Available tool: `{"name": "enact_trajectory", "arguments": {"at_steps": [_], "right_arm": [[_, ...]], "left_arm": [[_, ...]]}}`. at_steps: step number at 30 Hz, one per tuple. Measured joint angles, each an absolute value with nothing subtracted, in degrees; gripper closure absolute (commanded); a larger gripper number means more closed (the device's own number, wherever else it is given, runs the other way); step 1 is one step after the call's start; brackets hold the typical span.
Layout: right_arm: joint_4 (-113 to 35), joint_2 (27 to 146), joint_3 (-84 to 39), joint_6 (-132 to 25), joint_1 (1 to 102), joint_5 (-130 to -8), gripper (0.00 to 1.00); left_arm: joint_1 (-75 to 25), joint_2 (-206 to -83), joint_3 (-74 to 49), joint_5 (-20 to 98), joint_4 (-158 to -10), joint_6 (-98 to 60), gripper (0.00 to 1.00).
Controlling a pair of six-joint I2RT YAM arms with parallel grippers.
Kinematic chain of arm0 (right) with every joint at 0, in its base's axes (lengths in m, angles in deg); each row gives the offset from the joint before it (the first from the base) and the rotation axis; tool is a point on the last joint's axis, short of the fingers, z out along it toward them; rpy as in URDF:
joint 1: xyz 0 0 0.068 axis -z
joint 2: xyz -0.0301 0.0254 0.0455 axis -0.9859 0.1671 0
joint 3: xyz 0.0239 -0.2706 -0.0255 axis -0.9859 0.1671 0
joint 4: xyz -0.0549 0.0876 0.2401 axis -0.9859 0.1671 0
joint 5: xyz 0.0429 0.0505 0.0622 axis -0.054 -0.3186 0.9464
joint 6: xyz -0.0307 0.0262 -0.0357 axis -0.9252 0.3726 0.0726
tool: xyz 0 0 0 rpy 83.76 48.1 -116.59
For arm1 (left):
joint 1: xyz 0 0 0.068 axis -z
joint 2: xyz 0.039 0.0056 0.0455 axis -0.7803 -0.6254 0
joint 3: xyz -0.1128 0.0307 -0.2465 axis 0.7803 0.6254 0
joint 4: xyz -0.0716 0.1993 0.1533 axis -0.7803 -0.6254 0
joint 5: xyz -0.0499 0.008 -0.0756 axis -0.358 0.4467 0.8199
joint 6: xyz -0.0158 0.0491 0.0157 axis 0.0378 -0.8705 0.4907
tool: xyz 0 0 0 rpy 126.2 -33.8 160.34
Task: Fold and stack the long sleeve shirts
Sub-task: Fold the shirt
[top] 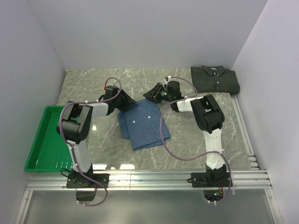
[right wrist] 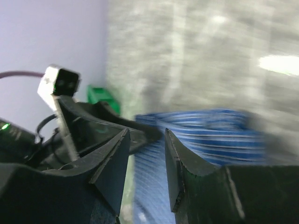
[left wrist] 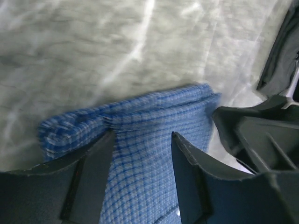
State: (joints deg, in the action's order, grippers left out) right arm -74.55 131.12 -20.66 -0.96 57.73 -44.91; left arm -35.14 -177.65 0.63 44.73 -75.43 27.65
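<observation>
The blue checked shirt lies folded on the marble table in the middle. The dark green-charcoal shirt lies folded at the back right. My left gripper is open over the blue shirt's far left edge. In the left wrist view the jaws stand apart with the blue cloth below them. My right gripper is open at the shirt's far right corner. In the right wrist view the blue cloth lies under and beyond the fingers. Neither gripper holds cloth.
A green plastic tray sits at the table's left edge. The two grippers are close together at the shirt's far edge; the right one shows in the left wrist view. White walls close in the back and sides.
</observation>
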Motion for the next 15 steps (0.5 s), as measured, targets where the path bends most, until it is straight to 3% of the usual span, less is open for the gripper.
{"name": "enact_trajectory", "arguments": {"at_steps": [8,11,15], "right_arm": [[-71.91,134.11,-19.61,0.44,60.81,-47.08,0.57],[-70.77,132.63,-17.9,-1.0,62.05,-47.62,0.57],[-66.24,126.2,-13.64,-5.66,62.91,-48.93,0.57]], "left_arm": [[-35.73,-180.19,-0.71,44.62,-73.92,28.8,0.36],[-35.69,-179.9,-1.14,44.47,-74.4,28.67,0.3],[-35.01,-176.3,-1.21,41.43,-79.02,28.26,0.15]]}}
